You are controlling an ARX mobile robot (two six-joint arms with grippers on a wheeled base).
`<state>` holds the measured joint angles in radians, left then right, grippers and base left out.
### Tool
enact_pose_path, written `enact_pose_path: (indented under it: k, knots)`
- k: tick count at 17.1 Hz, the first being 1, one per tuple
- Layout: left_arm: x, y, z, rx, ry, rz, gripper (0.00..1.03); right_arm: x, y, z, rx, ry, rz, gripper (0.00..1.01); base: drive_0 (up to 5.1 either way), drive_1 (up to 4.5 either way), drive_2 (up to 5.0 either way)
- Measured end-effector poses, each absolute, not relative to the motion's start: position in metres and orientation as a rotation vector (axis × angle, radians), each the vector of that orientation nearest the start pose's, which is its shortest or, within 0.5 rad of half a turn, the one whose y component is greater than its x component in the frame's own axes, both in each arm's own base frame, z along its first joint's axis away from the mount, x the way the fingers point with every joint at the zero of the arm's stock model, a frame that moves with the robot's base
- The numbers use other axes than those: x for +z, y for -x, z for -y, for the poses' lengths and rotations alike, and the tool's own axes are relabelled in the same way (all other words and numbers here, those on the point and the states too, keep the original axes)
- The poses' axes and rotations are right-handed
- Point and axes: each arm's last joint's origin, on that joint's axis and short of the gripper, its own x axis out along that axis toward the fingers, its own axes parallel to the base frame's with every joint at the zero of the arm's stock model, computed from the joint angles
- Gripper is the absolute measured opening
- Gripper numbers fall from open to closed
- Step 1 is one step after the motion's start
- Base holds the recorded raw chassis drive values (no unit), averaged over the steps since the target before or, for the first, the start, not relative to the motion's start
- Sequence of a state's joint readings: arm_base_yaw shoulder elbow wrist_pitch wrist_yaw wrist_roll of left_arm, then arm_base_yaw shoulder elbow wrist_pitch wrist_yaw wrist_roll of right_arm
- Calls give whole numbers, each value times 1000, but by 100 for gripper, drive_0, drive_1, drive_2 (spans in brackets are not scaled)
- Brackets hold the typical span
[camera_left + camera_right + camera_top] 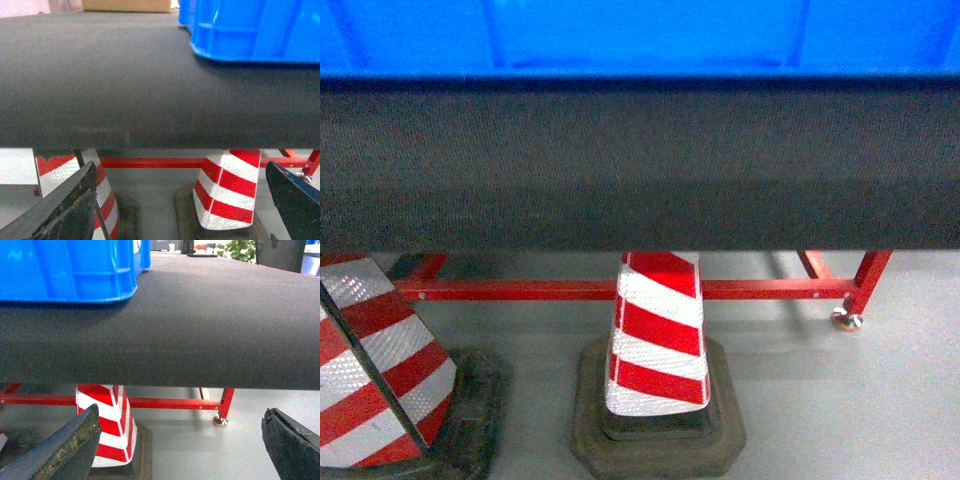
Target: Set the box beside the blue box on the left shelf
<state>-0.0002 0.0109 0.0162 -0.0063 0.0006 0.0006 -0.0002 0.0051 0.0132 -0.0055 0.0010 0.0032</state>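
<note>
A bright blue box (pixel 640 35) sits on a dark fabric-covered surface (pixel 640 165), filling the top of the head view, with two red-and-white striped cones (pixel 658 335) and a red tubular frame (pixel 620 289) on the grey floor below. Only the left wrist view shows the left gripper (pixel 182 205), spread wide and holding nothing, below the surface edge, the box at upper right and a brown carton (pixel 127 5) beyond. Only the right wrist view shows the right gripper (pixel 180 445), likewise spread and unladen, with the box at upper left.
</note>
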Motion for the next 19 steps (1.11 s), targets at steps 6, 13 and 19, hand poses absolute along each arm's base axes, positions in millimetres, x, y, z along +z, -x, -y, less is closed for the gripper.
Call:
enact_pose_path:
  k: [6,13,19]
  knots:
    - [168,-97,0,1,0,-1,98,167,-97,0,0,-2,2,98,0,0,0]
    - [168,-97,0,2,-1,0,98,167,-97,0,0,-2,3,98,0,0,0]
    - [168,-97,0,-1,-1,8,98,167,-97,0,0,-2,7,98,0,0,0]
